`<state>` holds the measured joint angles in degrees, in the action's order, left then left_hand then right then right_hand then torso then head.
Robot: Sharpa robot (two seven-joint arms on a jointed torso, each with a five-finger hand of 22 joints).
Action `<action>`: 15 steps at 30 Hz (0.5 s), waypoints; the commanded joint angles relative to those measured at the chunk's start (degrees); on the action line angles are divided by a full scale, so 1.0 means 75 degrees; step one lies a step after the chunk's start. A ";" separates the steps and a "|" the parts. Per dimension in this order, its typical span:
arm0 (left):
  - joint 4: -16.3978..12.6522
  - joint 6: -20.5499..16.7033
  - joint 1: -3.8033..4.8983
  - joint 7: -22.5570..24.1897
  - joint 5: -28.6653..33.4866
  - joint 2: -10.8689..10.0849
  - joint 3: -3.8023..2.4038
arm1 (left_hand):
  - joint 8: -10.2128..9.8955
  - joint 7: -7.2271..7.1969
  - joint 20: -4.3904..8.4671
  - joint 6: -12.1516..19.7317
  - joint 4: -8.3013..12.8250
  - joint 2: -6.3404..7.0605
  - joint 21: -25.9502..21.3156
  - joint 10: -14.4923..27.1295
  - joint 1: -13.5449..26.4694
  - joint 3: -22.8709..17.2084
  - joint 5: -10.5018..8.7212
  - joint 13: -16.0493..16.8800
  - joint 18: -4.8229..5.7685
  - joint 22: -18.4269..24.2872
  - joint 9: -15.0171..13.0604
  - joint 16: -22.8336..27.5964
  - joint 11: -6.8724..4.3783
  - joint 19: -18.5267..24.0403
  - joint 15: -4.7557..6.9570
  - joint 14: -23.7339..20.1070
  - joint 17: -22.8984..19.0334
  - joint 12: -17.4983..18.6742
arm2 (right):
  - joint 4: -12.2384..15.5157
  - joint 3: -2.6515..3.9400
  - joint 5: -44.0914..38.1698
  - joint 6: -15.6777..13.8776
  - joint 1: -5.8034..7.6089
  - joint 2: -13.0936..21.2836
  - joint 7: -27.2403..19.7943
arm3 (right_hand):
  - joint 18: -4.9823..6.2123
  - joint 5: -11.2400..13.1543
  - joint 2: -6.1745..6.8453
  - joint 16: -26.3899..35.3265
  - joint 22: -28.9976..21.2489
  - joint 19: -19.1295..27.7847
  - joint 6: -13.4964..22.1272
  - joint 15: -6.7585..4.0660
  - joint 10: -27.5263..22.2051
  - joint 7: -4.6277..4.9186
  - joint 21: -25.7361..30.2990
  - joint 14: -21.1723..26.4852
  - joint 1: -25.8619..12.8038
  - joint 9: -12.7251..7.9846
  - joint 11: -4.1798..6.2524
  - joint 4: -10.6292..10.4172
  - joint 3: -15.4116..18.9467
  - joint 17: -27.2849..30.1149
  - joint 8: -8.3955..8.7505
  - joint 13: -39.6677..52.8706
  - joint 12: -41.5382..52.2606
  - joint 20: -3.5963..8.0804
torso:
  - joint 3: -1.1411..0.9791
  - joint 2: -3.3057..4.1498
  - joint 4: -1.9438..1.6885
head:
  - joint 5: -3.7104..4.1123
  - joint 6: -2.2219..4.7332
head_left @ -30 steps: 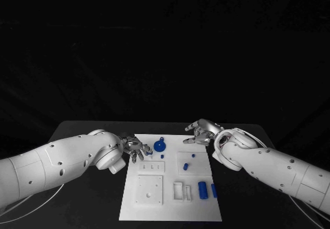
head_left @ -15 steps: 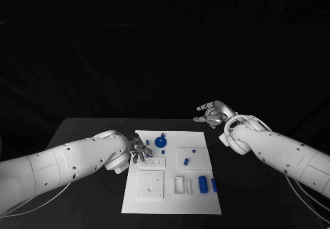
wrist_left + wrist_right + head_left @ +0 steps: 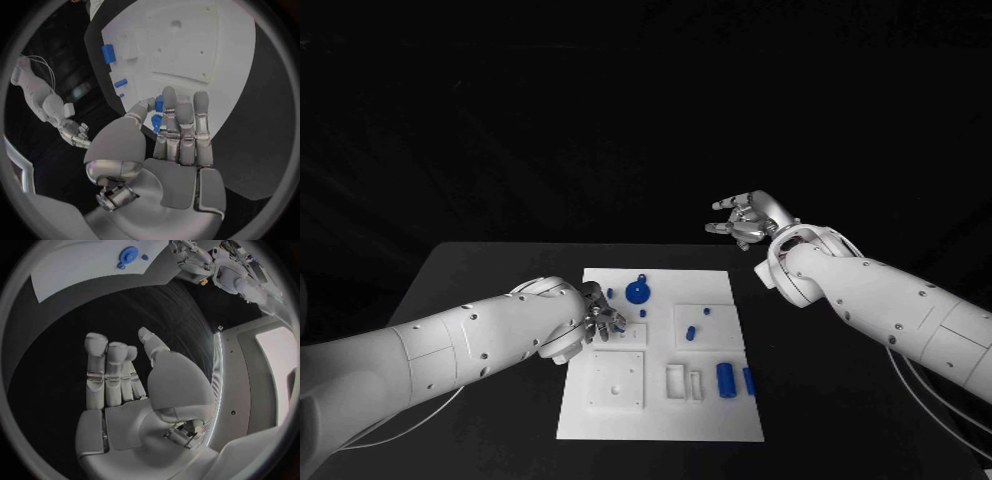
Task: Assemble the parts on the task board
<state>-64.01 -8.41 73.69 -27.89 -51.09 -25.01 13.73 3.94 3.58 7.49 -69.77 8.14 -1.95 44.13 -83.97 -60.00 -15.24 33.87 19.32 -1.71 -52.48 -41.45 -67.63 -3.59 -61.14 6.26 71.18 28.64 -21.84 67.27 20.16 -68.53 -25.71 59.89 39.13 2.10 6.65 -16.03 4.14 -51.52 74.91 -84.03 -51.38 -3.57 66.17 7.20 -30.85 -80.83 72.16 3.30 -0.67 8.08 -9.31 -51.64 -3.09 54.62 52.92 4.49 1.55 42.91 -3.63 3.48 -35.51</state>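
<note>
The white task board (image 3: 661, 420) lies in the middle of the table. On its far part sits a round blue part (image 3: 636, 293) with a small blue part (image 3: 642, 313) beside it. Two blue pegs (image 3: 689, 334) stand in a block on the right side. Two blue cylinders (image 3: 726, 381) lie near the right edge. My left hand (image 3: 599, 318) hovers over the board's left edge, close to the round part, fingers bent, holding a small blue part. The left wrist view shows blue parts (image 3: 159, 103) at its fingertips (image 3: 181, 107). My right hand (image 3: 750, 220) is raised beyond the board's far right corner, holding nothing.
White recessed blocks (image 3: 616, 380) and slots (image 3: 676, 381) take up the board's near half. Black table (image 3: 488, 280) surrounds the board on all sides. The right wrist view shows the board (image 3: 75, 265), the round part (image 3: 128, 253) and my left hand (image 3: 187, 255) far off.
My right hand has lifted from the board's far right corner and drawn back and up to the right. My left hand has stayed near the board's left edge.
</note>
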 commanded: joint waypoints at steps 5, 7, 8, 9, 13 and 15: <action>0.0237 0.0105 -0.0085 -0.0096 -0.0237 0.0181 -0.0005 | 0.0015 -0.0613 0.0048 -0.0681 0.0664 0.0059 -0.0209 -0.0297 0.0014 -0.0813 -0.0005 0.0102 0.0057 -0.0416 -0.0499 -0.0128 -0.0117 -0.0180 0.0074 0.0167 -0.0022 -0.0185 | 0.0009 0.0004 0.0090 -0.0103 0.0030 -0.0061 -0.0127 | 0.0062 -0.0064 0.0013 -0.0034 0.0087 -0.0364 0.0009 0.0010 -0.0061 0.0003 -0.0001 0.0061 -0.0075 0.0008 0.0004 0.0009 -0.0048 0.0012 -0.0031 -0.0009 0.0036 0.0002 | 0.0002 -0.0005 -0.0004 | 0.0032 -0.0056; 0.0278 0.0107 -0.0095 -0.0093 -0.0271 0.0212 -0.0005 | 0.0014 -0.0624 0.0058 -0.0711 0.0655 0.0068 -0.0291 -0.0309 0.0013 -0.0821 -0.0005 0.0120 0.0060 -0.0554 -0.0521 -0.0155 -0.0126 -0.0233 0.0085 0.0195 -0.0021 -0.0234 | 0.0010 0.0004 0.0088 -0.0098 0.0034 -0.0068 -0.0122 | 0.0064 -0.0080 0.0015 -0.0036 0.0081 -0.0363 0.0009 0.0009 -0.0065 0.0003 0.0014 0.0063 -0.0079 0.0008 0.0004 0.0024 -0.0061 0.0016 -0.0031 -0.0019 0.0035 0.0003 | 0.0002 -0.0005 -0.0003 | 0.0032 -0.0067; 0.0303 0.0104 -0.0100 -0.0091 -0.0302 0.0230 -0.0005 | 0.0014 -0.0630 0.0063 -0.0729 0.0650 0.0072 -0.0319 -0.0311 0.0016 -0.0819 -0.0003 0.0133 0.0063 -0.0601 -0.0524 -0.0165 -0.0130 -0.0253 0.0090 0.0205 -0.0019 -0.0266 | 0.0011 0.0004 0.0087 -0.0095 0.0036 -0.0071 -0.0119 | 0.0064 -0.0080 0.0015 -0.0036 0.0081 -0.0363 0.0009 0.0009 -0.0065 0.0003 0.0014 0.0063 -0.0079 0.0008 0.0004 0.0024 -0.0061 0.0016 -0.0031 -0.0019 0.0035 0.0003 | 0.0000 -0.0001 -0.0002 | 0.0033 -0.0068; 0.0327 0.0096 -0.0105 -0.0089 -0.0339 0.0248 -0.0005 | 0.0012 -0.0634 0.0067 -0.0741 0.0650 0.0075 -0.0349 -0.0311 0.0015 -0.0821 -0.0002 0.0140 0.0066 -0.0648 -0.0523 -0.0171 -0.0132 -0.0271 0.0095 0.0211 -0.0018 -0.0288 | 0.0013 0.0004 0.0086 -0.0094 0.0038 -0.0075 -0.0117 | 0.0064 -0.0080 0.0015 -0.0036 0.0081 -0.0363 0.0009 0.0009 -0.0065 0.0003 0.0014 0.0063 -0.0079 0.0008 0.0004 0.0024 -0.0061 0.0016 -0.0031 -0.0019 0.0035 0.0003 | -0.0003 0.0002 0.0000 | 0.0034 -0.0067; 0.0410 0.0092 -0.0128 -0.0089 -0.0466 0.0307 -0.0005 | 0.0008 -0.0644 0.0079 -0.0787 0.0661 0.0098 -0.0477 -0.0315 0.0011 -0.0822 -0.0003 0.0143 0.0071 -0.0855 -0.0487 -0.0188 -0.0136 -0.0350 0.0105 0.0238 -0.0019 -0.0345 | 0.0024 0.0004 0.0085 -0.0083 0.0042 -0.0082 -0.0109 | 0.0063 -0.0100 0.0015 -0.0042 0.0082 -0.0364 0.0003 0.0009 -0.0066 0.0004 0.0002 0.0062 -0.0091 0.0008 0.0003 0.0027 -0.0067 0.0015 -0.0031 -0.0022 0.0038 0.0003 | -0.0005 -0.0004 0.0001 | 0.0045 -0.0070; 0.0438 0.0099 -0.0140 -0.0089 -0.0519 0.0328 -0.0005 | 0.0008 -0.0644 0.0079 -0.0787 0.0661 0.0098 -0.0477 -0.0315 0.0011 -0.0822 -0.0003 0.0143 0.0071 -0.0855 -0.0487 -0.0188 -0.0136 -0.0350 0.0105 0.0238 -0.0019 -0.0345 | 0.0028 0.0004 0.0084 -0.0073 0.0043 -0.0083 -0.0104 | 0.0063 -0.0114 0.0021 -0.0042 0.0082 -0.0364 0.0014 0.0008 -0.0065 0.0003 -0.0005 0.0063 -0.0099 0.0007 0.0004 0.0035 -0.0072 0.0020 -0.0029 -0.0024 0.0045 0.0003 | -0.0003 -0.0006 -0.0002 | 0.0047 -0.0078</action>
<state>-60.81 -8.22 72.73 -28.49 -53.35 -22.76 13.71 3.76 3.58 8.29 -69.82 7.68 -1.54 40.74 -84.10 -59.61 -15.69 33.67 20.35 -1.26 -58.85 -42.34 -68.78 -3.74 -63.39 6.53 72.09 28.49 -24.23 67.36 20.15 -68.03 -26.14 60.18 38.56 1.87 6.61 -16.65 4.32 -51.52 74.90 -84.03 -51.26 -3.57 66.03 7.13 -30.85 -80.83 72.00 3.29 -0.51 8.30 -9.52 -51.55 -3.09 54.51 52.96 4.48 1.53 42.90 -3.63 3.80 -36.04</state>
